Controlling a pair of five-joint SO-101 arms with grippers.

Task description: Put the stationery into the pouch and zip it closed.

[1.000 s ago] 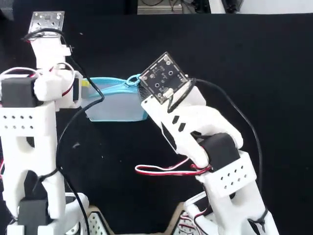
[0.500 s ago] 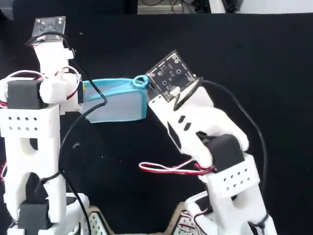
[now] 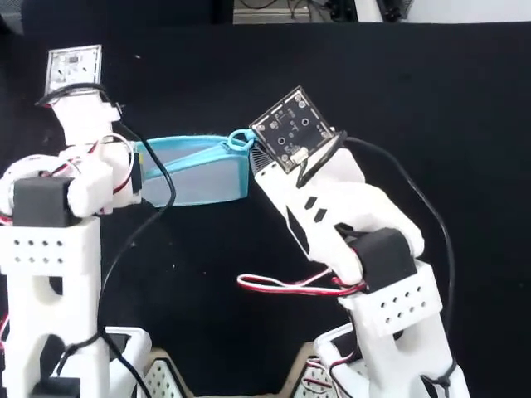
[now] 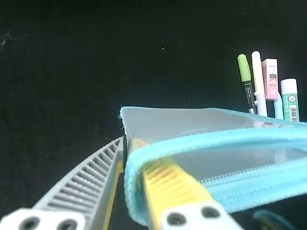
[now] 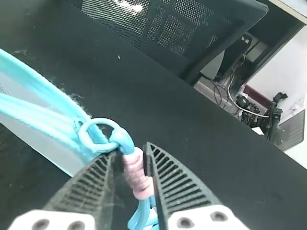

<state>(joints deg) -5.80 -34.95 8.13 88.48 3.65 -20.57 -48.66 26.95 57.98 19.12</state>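
The pouch (image 3: 195, 174) is clear mesh with light blue trim and hangs between the two arms above the black table. My left gripper (image 4: 127, 143) is shut on the pouch (image 4: 216, 139) at its left end (image 3: 143, 170). At the other end, my right gripper (image 5: 128, 160) is shut on the pink zipper pull (image 5: 135, 175), just below its blue ring (image 5: 98, 134). The ring (image 3: 239, 138) also shows from above, beside the right gripper (image 3: 251, 155). Past the pouch's far edge lie a green pen (image 4: 245, 79), a white pen (image 4: 259, 81), a pink eraser (image 4: 269, 79) and a glue stick (image 4: 289, 98).
The black table (image 3: 398, 99) spreads wide to the right and behind the arms. Both arm bases stand at the front edge, with red and white cables (image 3: 282, 284) looping between them. Office furniture (image 5: 192, 33) stands beyond the table.
The right gripper has shifted a little to the right with the zipper pull. The left arm's wrist has swung and the pouch has tipped slightly.
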